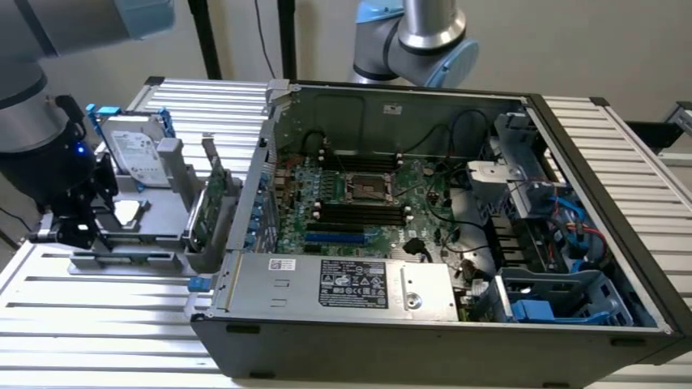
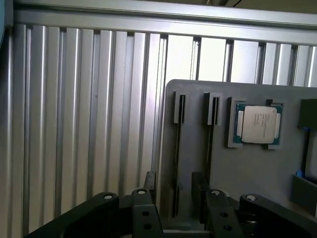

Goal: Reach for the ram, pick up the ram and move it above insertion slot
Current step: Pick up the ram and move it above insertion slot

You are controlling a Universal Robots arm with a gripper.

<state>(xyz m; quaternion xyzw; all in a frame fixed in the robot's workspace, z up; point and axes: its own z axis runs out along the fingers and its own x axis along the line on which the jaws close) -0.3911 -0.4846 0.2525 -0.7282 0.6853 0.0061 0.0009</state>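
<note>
The open computer case (image 1: 433, 361) dominates the table. At its nine o'clock in the exterior view sits the grey fixture (image 1: 119, 263), racking parts upright for easy gripping. The gripper (image 2: 173, 179) hovers there, fingers (image 2: 148, 181) spread astride what looks like the edge-on ram (image 2: 177, 148), slotted and not yet clasped.
</note>
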